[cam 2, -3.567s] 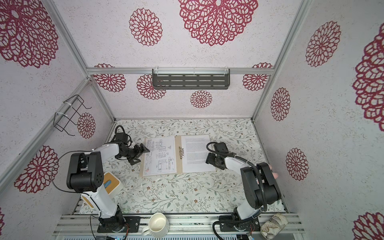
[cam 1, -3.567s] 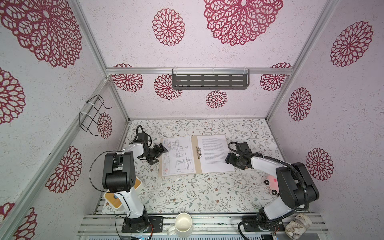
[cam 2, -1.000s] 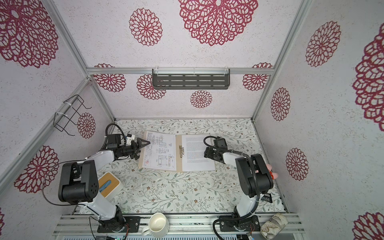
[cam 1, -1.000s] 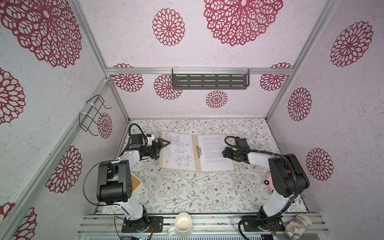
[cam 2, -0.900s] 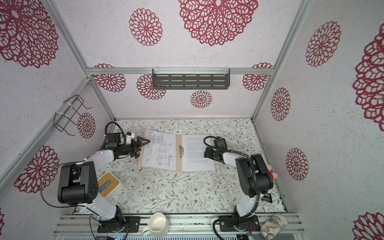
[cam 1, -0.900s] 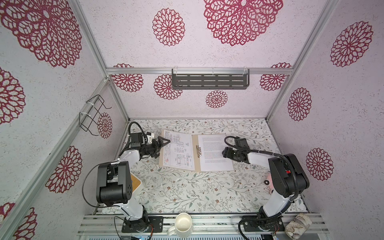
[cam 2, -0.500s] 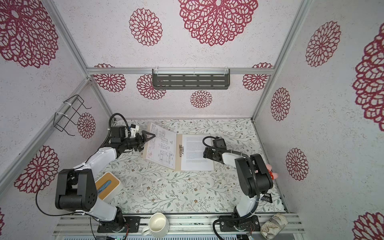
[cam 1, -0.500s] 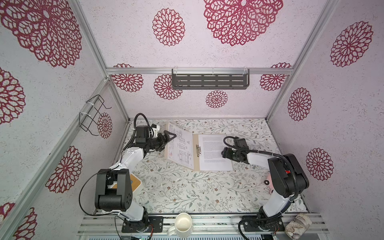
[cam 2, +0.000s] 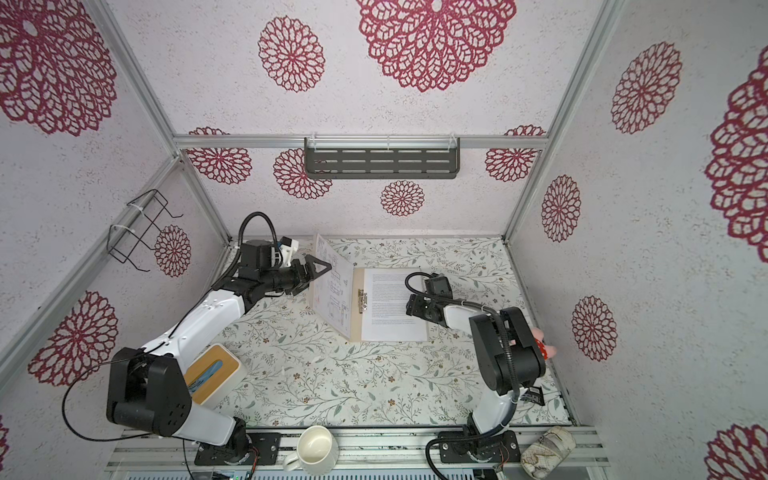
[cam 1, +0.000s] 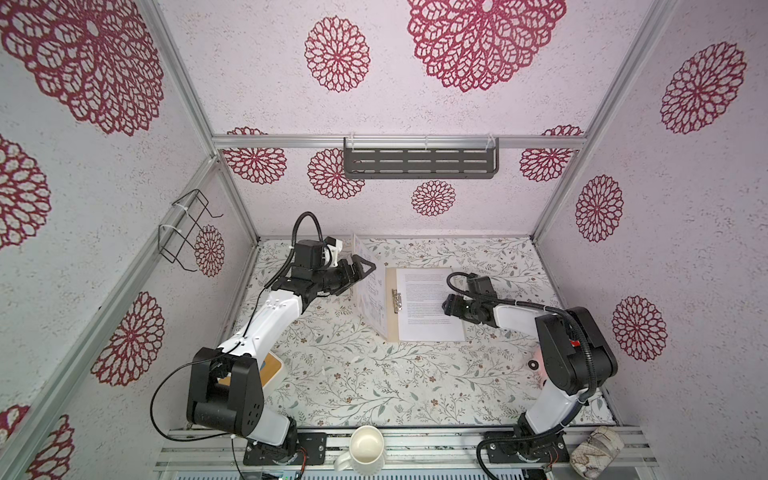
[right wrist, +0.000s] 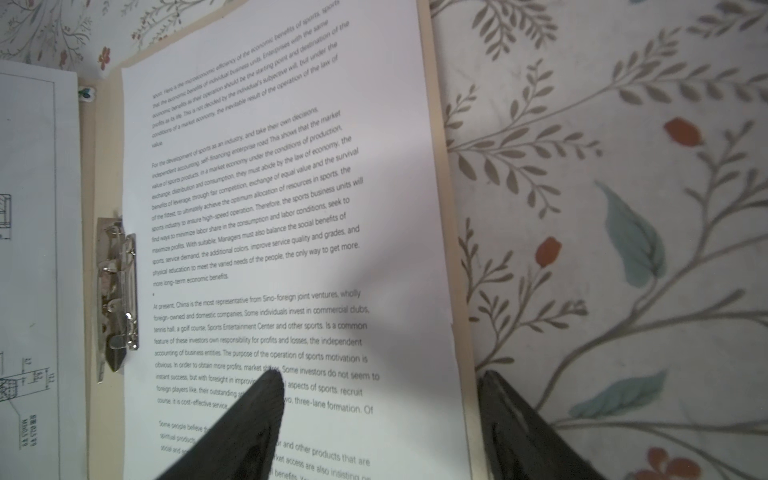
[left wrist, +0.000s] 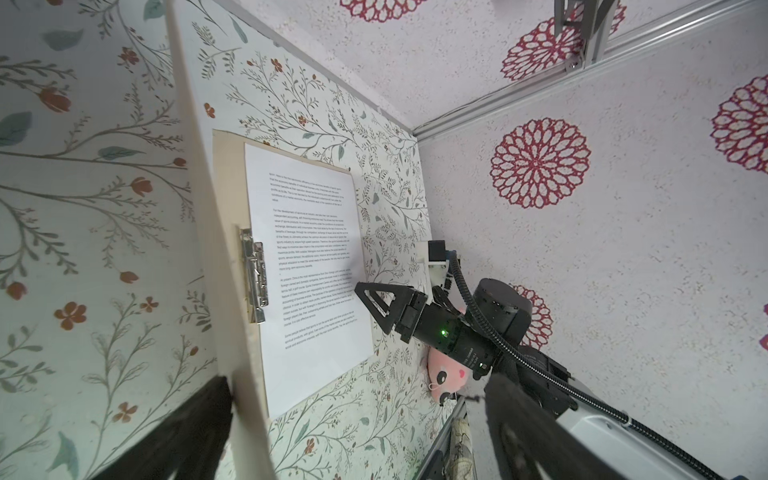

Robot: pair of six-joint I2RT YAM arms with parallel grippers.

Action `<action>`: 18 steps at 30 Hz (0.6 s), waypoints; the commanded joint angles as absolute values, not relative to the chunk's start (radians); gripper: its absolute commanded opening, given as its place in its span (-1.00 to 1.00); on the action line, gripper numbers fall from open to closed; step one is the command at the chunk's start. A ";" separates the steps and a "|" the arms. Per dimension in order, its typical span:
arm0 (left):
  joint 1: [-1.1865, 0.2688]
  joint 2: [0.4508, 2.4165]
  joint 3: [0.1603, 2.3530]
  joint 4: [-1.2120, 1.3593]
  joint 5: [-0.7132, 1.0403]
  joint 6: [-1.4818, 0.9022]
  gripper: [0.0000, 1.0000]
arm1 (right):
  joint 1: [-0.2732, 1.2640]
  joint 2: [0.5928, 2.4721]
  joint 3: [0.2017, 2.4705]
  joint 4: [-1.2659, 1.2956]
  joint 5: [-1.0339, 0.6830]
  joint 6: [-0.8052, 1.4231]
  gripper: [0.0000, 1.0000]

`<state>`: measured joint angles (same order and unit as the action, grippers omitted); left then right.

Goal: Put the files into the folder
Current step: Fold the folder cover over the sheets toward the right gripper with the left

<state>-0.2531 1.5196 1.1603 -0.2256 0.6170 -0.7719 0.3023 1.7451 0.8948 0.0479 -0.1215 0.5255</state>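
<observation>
Folder flap point(left wrist: 230, 357) stands between spread left jaws.

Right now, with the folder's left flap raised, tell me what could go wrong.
The flap stands between the open left hand's fingers, ungripped; it could drop flat again.
The drawing sheet is held on that steep flap and is unlikely to slide off.
The open right hand sits over the text sheet's edge, where the closing flap would likely hit it.
</observation>
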 commanded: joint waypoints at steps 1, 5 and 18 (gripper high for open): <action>-0.306 1.546 1.200 -0.224 0.569 -0.756 0.95 | 0.315 1.771 0.884 -0.022 -0.164 0.554 0.54; -0.368 1.573 1.253 -0.218 0.537 -0.750 0.95 | 0.316 1.766 0.887 -0.017 -0.172 0.558 0.54; -0.531 1.756 1.456 -0.201 0.488 -0.767 0.95 | 0.296 1.719 0.903 -0.065 -0.181 0.563 0.57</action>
<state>-0.5041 1.7294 1.4063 -0.2169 0.5079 -0.7712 0.3012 1.7439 0.9047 0.0292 -0.1471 0.5354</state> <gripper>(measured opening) 0.976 0.785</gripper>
